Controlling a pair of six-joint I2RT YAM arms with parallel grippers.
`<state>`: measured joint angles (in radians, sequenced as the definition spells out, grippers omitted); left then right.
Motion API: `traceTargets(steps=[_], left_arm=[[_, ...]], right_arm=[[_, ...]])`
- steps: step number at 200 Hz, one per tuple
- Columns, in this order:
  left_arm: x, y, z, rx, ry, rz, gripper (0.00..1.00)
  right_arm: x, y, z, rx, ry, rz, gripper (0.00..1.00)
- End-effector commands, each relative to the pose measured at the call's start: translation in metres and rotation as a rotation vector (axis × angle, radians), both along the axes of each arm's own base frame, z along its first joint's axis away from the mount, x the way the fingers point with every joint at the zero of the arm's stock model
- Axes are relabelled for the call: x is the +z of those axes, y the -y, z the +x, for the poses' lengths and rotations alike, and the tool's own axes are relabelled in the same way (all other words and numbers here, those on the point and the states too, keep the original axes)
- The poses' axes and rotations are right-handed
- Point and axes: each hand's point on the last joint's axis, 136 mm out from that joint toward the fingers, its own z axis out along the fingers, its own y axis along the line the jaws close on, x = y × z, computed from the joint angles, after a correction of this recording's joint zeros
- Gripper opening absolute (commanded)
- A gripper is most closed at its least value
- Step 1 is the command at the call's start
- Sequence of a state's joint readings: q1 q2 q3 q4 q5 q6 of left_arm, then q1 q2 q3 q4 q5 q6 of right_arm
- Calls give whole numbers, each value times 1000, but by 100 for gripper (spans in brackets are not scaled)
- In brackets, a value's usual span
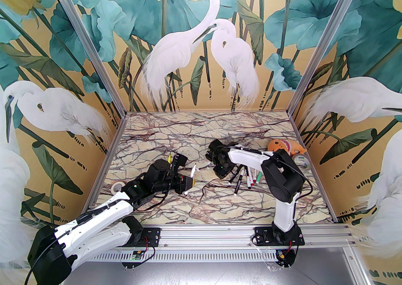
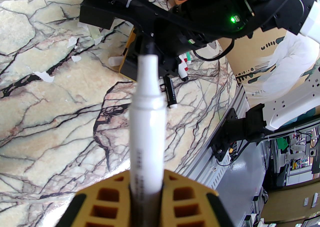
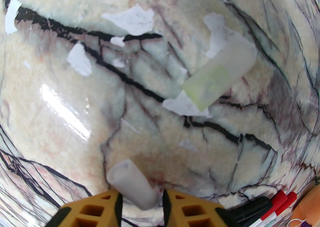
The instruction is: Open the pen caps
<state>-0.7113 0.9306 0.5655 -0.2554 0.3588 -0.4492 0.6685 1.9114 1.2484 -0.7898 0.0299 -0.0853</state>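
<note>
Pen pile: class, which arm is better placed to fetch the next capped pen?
Right: the right gripper is beside the pen pile, while the left gripper is shut on a white pen.

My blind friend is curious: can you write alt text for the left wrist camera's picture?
The left tool grips a white pen, its dark tip bare, pointing across a marble table toward the black wrist of the right arm. A black marker lies beyond.

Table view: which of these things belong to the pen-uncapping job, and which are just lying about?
Job in hand:
- white pen clamped in the left gripper
- white cap at the right gripper
- heap of pens

Just lying about:
- tape roll by the left arm
- tape roll by the toy
- orange plush toy
- translucent strip on the marble
- paper scraps
</note>
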Motion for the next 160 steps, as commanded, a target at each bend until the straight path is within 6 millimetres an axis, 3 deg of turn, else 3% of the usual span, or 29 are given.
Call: traceTargets(steps=[1,33,73,115,160], left_arm=[[12,1,4,-2,28,-5,9],[12,0,4,-1,25,-5,9],[12,-1,3,0,29,-3,9],[12,0,4,2,22,-15,9],[10,-4,1,8,22,-3,9]], right_arm=[[-2,0,1,-49,20,14,31],[-2,-3,5,-154,34,84,31],[7,2,11,-166,76,94,41],[16,-12,26,-128,67,133,46],[12,-23,32,-101,25,162,46]])
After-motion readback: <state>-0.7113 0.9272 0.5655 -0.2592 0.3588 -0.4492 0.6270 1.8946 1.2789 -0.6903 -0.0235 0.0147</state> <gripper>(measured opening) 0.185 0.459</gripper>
